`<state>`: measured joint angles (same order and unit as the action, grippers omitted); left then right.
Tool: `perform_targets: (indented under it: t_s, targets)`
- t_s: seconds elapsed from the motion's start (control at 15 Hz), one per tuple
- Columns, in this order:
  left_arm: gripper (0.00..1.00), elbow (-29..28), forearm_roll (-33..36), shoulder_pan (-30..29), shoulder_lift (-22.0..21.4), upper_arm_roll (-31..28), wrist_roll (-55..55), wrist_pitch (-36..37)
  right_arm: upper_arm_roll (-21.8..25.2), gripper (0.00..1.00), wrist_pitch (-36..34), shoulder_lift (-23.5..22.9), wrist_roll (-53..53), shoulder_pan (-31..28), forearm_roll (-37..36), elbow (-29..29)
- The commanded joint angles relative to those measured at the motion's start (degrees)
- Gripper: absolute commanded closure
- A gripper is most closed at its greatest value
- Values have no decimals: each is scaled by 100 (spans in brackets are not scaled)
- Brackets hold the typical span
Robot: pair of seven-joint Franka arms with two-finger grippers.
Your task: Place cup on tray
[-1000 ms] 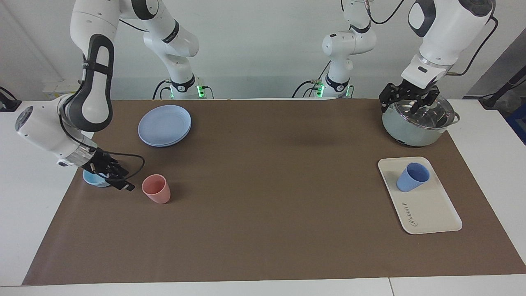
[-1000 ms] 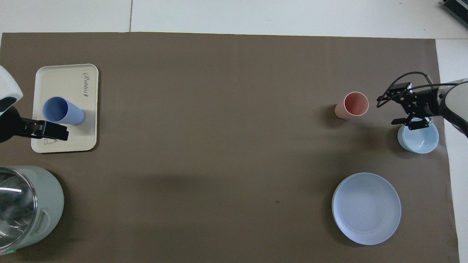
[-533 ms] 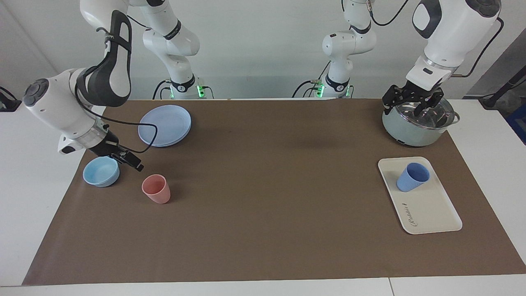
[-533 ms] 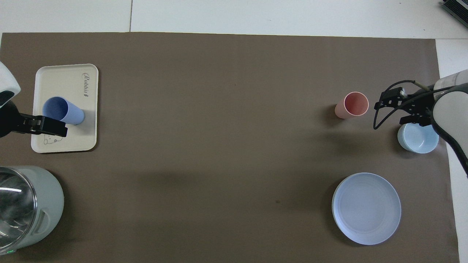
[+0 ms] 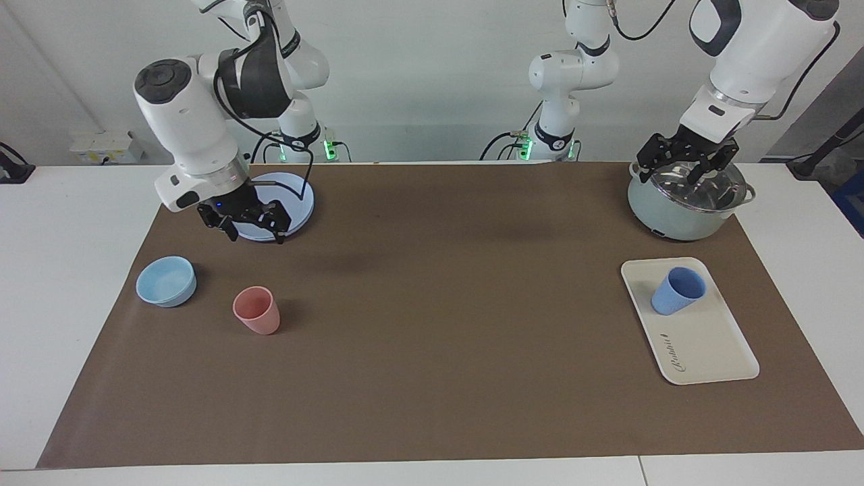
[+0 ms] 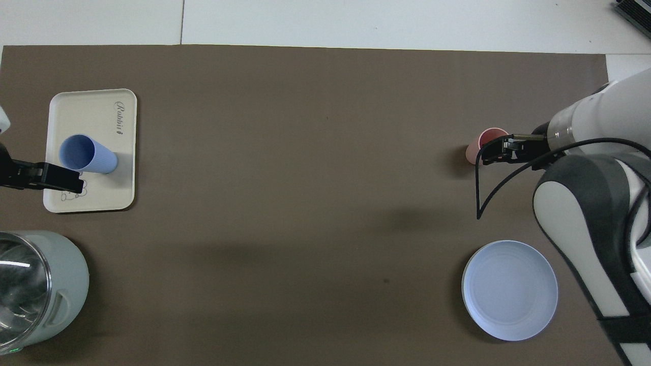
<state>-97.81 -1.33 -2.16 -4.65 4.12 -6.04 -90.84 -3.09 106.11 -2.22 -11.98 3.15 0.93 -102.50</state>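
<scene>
The periwinkle-blue cup stands upright on the cream-white tray, at the end of the tray nearer to the robots. Both also show in the overhead view: the cup and the tray. My left gripper is open and empty, up in the air over the tray. In the overhead view the left gripper covers part of the tray's edge. My right gripper is open and empty, raised near the pink cup. In the overhead view the right gripper covers part of the pink cup.
A grey-green pot with a glass lid stands nearer to the robots than the tray. Toward the right arm's end are a round blue plate, a light-blue bowl and a pink cup.
My right gripper has risen from beside the light-blue bowl and moved toward the pink cup. My left gripper has drifted slightly over the tray. The cup has stayed put.
</scene>
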Motion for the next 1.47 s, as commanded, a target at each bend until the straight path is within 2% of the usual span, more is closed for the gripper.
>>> perform_targets:
  t_s: [0.0, 0.2, 0.4, 0.6, 0.87, 1.0, 1.4]
  targets:
    - [0, 43, 1, 381, -27, -105, 59, 137, -16, 1, -152, 388, 143, 89, -119, -95]
    - [0, 60, 19, 505, -36, -122, 85, 146, -60, 1, -423, 573, 117, 37, -49, 141]
    - [0, 139, 2, 541, -71, -175, 103, 286, -16, 1, -977, 468, 126, -34, -84, 704]
    - [0, 157, -34, 506, -71, -183, 207, 278, -7, 1, -1645, 100, 143, -34, -119, 1546]
    - [0, 131, -25, 471, -97, -175, 208, 295, -7, 1, -1743, 134, 152, -25, -110, 1558]
    - [0, 113, -16, 436, -115, -158, 199, 313, -7, 0, -2084, 186, 152, -7, -110, 1558]
    - [0, 122, -7, 409, -132, -166, 147, 357, 2, 0, -2095, 309, 135, -7, -189, 1435]
